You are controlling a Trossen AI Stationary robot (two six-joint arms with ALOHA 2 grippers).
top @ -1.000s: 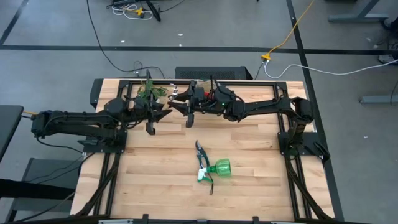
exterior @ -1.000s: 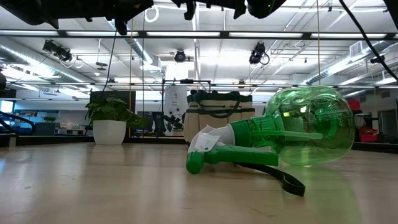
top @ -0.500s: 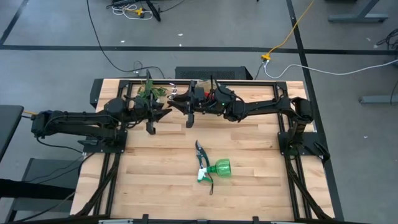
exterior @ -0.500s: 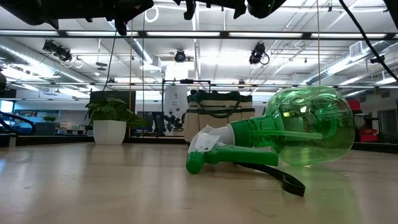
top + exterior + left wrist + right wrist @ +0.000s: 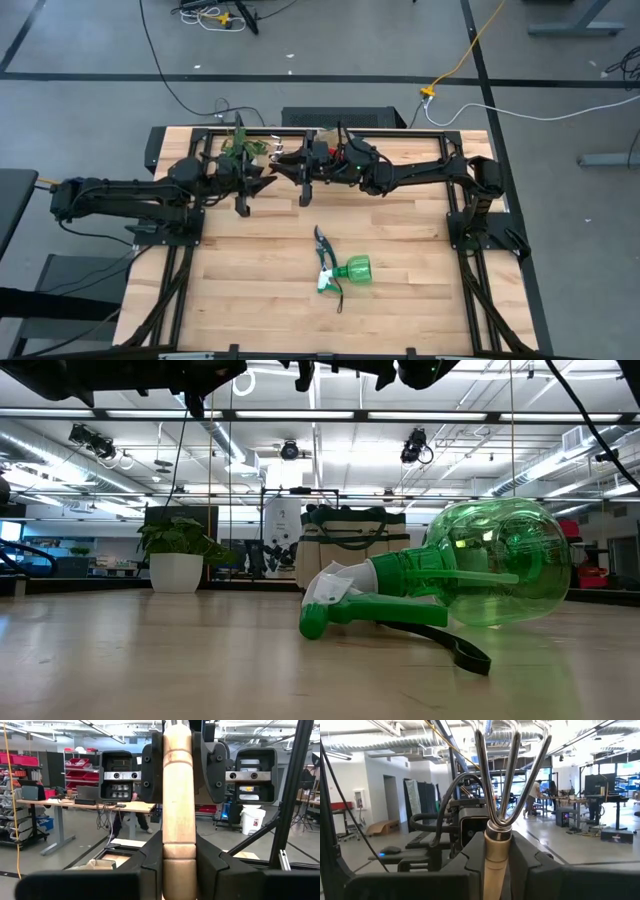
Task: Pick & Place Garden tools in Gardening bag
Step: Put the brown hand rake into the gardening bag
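Gardening bag [image 5: 350, 545] first: where does it stand?

– At the far edge of the bench [image 5: 400, 290], beside the potted plant [image 5: 178, 555]. Both arms hang near it.

And the claws?

– The left claw [image 5: 179, 855] and the right claw [image 5: 497, 850] face each other, each clamped on the wooden-handled hand tool [image 5: 178, 795]. It looks like a handover in mid-air.

How should it go?

– I'd let one claw loosen only once the other's grip is sure, with no pulling against each other. Then carry the tool over the bag's mouth and lower it before releasing it. Keep the metal tines [image 5: 507, 770] clear of the loop handles.
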